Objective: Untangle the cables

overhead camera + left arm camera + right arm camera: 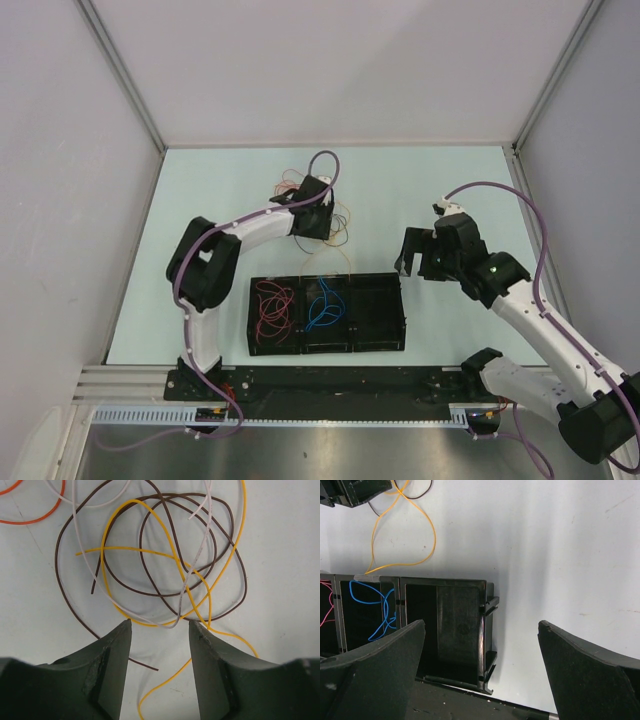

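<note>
Left gripper (160, 625): fingers parted, clasping nothing, low over the near edge of the loose tangle
Right gripper (482, 624): fingers spread wide, clasping nothing, above the right end of the tray (325, 347)
Loose tangle (335, 222): far middle of the table (450, 180); brown cable (60, 555), yellow cable (105, 555) and pinkish-white cable (200, 550) loop over one another
Orange cable (45, 517): far left of the tangle, crossed by a pinkish-white strand
Tray: black, near middle of the table
Red cables (272, 305): left compartment
Blue cables (322, 305): middle compartment
Yellow strand (427, 535): runs from the tangle to the tray's far rim
</note>
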Robot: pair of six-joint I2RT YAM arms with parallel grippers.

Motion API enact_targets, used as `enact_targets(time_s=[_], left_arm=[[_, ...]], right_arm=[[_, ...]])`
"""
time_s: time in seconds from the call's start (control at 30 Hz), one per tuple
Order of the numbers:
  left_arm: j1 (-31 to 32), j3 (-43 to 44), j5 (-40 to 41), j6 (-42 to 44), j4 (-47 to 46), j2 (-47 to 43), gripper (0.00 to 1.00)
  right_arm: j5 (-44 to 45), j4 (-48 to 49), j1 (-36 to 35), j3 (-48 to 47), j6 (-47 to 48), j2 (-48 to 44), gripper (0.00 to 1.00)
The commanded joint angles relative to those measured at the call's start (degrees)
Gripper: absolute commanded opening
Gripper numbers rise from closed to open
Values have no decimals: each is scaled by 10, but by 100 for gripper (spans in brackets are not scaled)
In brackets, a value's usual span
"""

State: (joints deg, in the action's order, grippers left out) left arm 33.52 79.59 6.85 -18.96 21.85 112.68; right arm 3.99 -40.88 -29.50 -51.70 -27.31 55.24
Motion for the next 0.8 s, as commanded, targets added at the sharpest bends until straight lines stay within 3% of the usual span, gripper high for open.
enact_targets(time_s=[0.0, 0.17, 0.27, 0.37, 0.43, 0.47, 0.63, 0.77], left_arm=[[2, 24, -5, 16, -21, 10, 54], [2, 40, -1, 23, -18, 31, 52], [2, 50, -3, 26, -20, 42, 44], [2, 68, -7, 29, -18, 52, 28], [2, 81, -4, 30, -7, 61, 3], [2, 102, -3, 30, 5, 61, 0], [1, 173, 33, 31, 78, 15, 0], [1, 299, 76, 34, 160, -29, 0]], right_arm=[[-3, 9, 2, -1, 7, 3, 100], [-1, 8, 3, -1, 8, 6, 100], [-3, 10, 3, -1, 9, 9, 100], [-2, 12, 4, -1, 9, 13, 100], [-4, 11, 4, -1, 9, 14, 100], [-4, 12, 3, -1, 8, 13, 100], [-7, 9, 4, -1, 3, 6, 100], [-19, 17, 4, -1, -3, 0, 100]])
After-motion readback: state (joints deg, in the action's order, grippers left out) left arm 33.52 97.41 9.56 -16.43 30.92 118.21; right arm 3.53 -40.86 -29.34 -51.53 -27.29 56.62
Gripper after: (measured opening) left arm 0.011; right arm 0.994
